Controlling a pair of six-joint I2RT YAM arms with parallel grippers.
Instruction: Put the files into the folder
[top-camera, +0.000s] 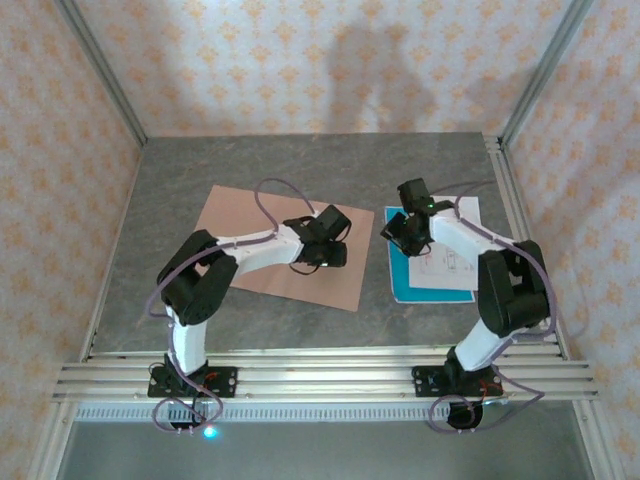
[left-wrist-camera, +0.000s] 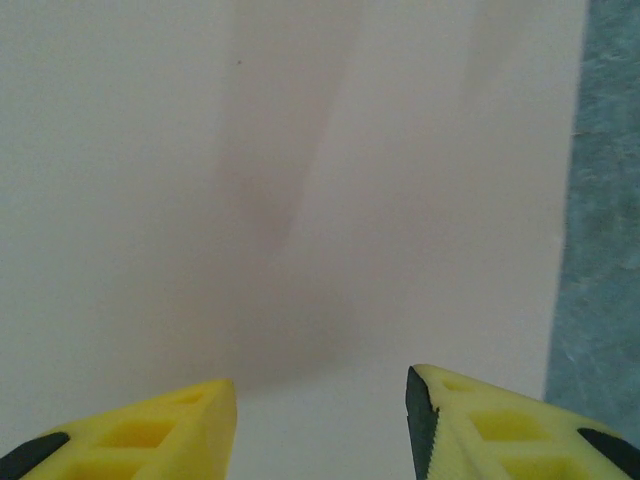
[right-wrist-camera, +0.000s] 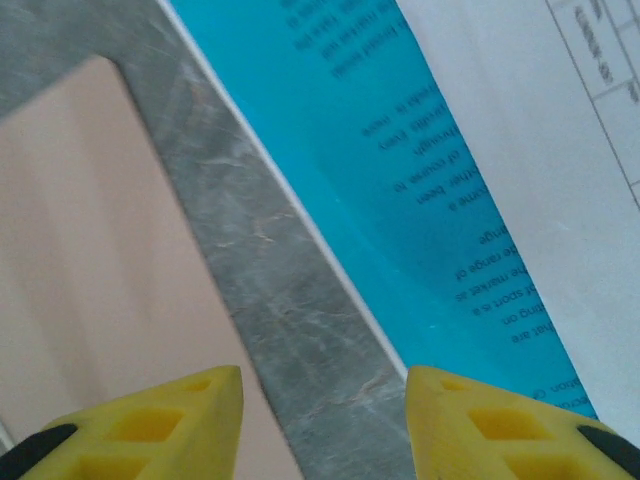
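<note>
I find 2 files at the right of the grey marbled table (top-camera: 200, 180): a flat white printed paper sheet (top-camera: 452, 255) lying on top of a flat teal-blue paper sheet (top-camera: 425, 287), with the teal showing along the left and near edges. In the right wrist view the teal sheet carries lines of darker print. The thin salmon card folder (top-camera: 250, 235) lies flat left of centre, apart from both sheets, with 1 strip of bare table between them. The right gripper (right-wrist-camera: 325, 400) hangs over that strip, its yellow fingers (right-wrist-camera: 160, 420) spread with nothing between them. The left gripper (left-wrist-camera: 320, 400) is above the folder close to its right edge, jaws likewise parted and empty. I cannot tell whether either gripper touches the surface below.
</note>
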